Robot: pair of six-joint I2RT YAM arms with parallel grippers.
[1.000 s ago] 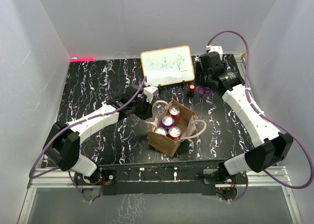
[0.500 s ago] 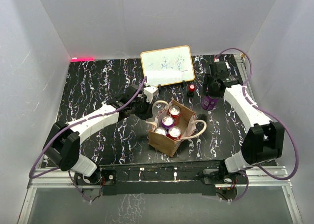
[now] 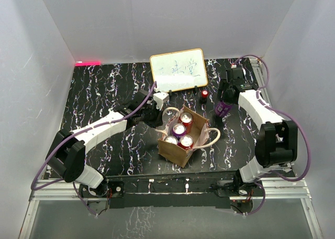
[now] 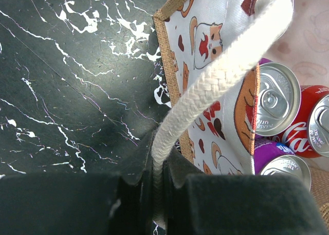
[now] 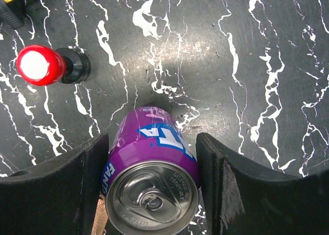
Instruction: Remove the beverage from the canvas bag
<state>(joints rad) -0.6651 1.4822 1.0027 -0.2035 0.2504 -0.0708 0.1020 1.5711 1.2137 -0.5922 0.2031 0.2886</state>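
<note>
Four cans (image 3: 179,129) sit upright in the canvas bag (image 3: 175,152), tops showing, and the bag stands on the black marbled table (image 3: 99,87) toward the middle of its near edge. The left gripper (image 4: 157,186) is clamped tight on one pale rope handle (image 4: 216,86) at the bag's far-left side, with the cord running straight down between the pads. That wrist view catches a red cola can (image 4: 308,134) inside, against the cat-print lining.

Over toward the far right corner of the table, the right gripper (image 5: 153,158) has a purple soda can (image 5: 154,142) between its fingers. Both black pads press against the can's sides, and its pull-tab top faces the wrist camera. Whether its base touches the table, I can't tell. It sits well apart from the bag.

Near it a small red-capped object (image 5: 35,65) stands on the table, and a white framed board (image 3: 178,70) leans at the far edge. The bag's other handle (image 3: 213,137) droops loose on its right side.
</note>
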